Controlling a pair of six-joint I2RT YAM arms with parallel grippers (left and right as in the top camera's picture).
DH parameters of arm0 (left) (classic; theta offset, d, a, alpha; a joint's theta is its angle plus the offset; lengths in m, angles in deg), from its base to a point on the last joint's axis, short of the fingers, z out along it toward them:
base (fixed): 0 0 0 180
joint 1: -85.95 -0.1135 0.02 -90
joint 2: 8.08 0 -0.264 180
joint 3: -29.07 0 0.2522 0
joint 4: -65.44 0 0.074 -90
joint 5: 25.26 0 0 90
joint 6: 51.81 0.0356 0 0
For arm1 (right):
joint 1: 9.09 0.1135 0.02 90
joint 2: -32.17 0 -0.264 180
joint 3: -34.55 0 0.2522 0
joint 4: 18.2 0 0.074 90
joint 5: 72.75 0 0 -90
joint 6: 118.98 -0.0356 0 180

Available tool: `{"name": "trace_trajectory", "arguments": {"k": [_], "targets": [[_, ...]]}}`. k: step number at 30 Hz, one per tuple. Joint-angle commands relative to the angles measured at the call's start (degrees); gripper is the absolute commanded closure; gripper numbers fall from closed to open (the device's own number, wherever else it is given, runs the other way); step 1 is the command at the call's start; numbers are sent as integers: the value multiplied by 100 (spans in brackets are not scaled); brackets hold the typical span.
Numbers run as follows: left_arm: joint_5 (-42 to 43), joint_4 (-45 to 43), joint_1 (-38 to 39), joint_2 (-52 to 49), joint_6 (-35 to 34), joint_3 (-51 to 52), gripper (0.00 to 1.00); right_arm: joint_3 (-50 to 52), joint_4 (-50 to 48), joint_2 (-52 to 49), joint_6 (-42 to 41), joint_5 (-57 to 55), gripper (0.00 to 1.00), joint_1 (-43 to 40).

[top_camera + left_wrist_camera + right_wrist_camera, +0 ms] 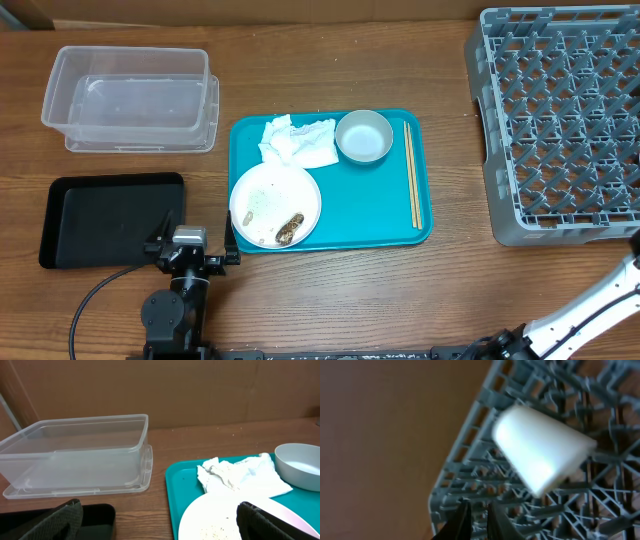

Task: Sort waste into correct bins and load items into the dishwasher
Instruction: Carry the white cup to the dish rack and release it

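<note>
Left gripper [159, 506]: jaws are spread wide and nothing is held. It is raised at the near table edge, between the black tray [110, 220] and the teal tray [375, 200].

The plate [275, 205] is seen just ahead and to the right of it, on the teal tray's near left corner. It carries rice grains [262, 205] and a brown lump [291, 230]. A crumpled napkin [298, 141] is noted behind the plate, touching its rim, with the bowl [364, 136] just beside it to the right. The chopsticks [412, 175] are laid together along the tray's right edge. The tub [130, 95] stands beyond the black tray, apart from it.

Right gripper [477, 517]: only the tips are in view, nearly together with a narrow slit, and nothing is gripped. It is held over a corner of the rack [470, 485]. A white cup [540, 450], blurred, is seen tilted on the rack grid beyond the tips, untouched.
</note>
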Motion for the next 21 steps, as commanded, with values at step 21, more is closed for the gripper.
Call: {"name": "trace_trajectory", "arguments": {"k": [21], "targets": [[22, 0, -48, 52, 50, 28, 0, -61, 546, 592, 262, -2094, 70, 1014]]}}
